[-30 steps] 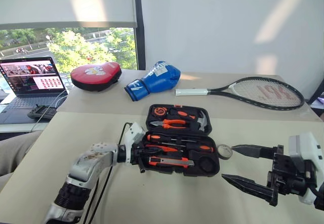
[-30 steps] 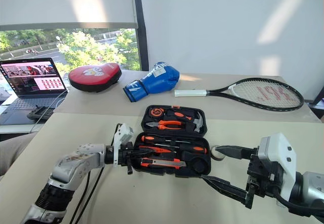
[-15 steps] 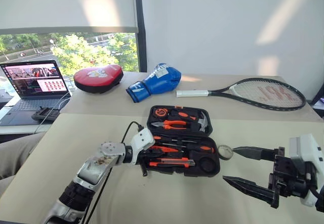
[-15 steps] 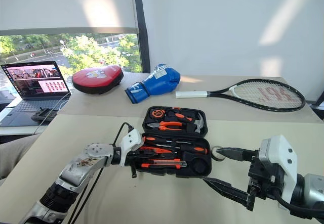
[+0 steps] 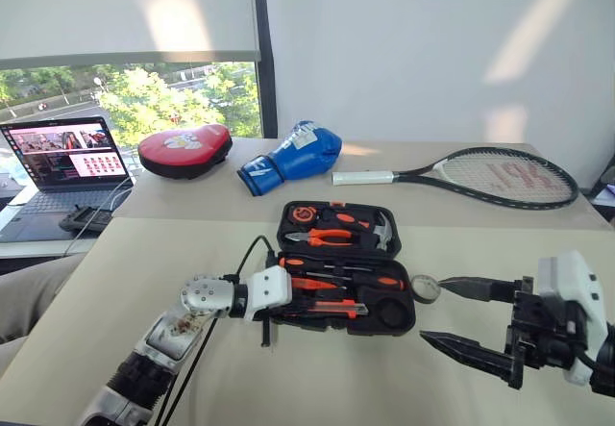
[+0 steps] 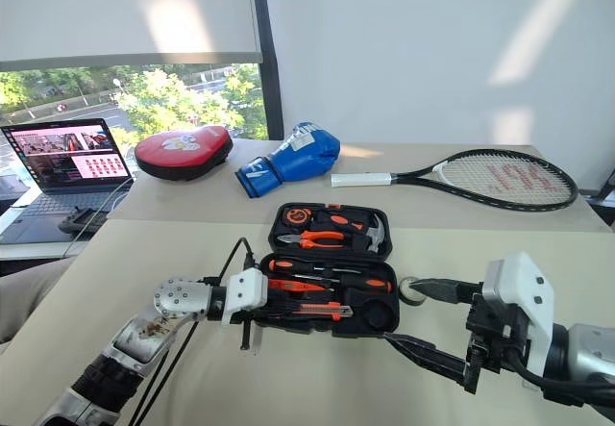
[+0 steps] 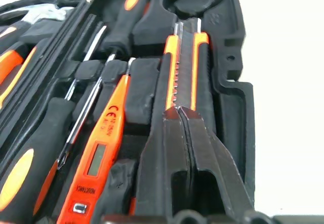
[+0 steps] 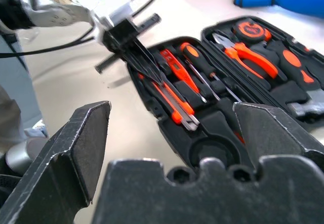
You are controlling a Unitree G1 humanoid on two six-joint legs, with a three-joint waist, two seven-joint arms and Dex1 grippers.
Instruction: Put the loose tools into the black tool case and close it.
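The black tool case (image 5: 344,269), a rounded-rectangle clamshell of moulded plastic, is seen lying open on the smooth beige desk (image 5: 115,282), its lid propped back toward the window. In the near half, two orange-and-black-handled screwdrivers (image 8: 201,72) with thin metal shafts, a slim orange screwdriver (image 7: 97,153) and a flat orange-black utility knife (image 7: 183,64) are seated in their shaped slots. A round recess (image 8: 212,148) at the tray's right end is left bare. The lid is occupied by orange-handled pliers (image 8: 248,57) and a hammer (image 5: 384,229).

The left gripper (image 8: 139,59) is held at the tray's left end, its black fingers pressed together in the left wrist view, tips resting over the knife's handle end with nothing gripped. The right gripper (image 5: 452,315) is poised right of the case, its serrated jaws spread wide and empty.

A small tape roll (image 5: 426,288), a pale ring, is seen on the desk just beside the case's right edge, near the upper right fingertip.

Farther back, a blue boxing glove (image 5: 293,154), a red padded mitt (image 5: 184,147), a strung tennis racket (image 5: 480,174) and an open laptop (image 5: 62,162) are laid out.
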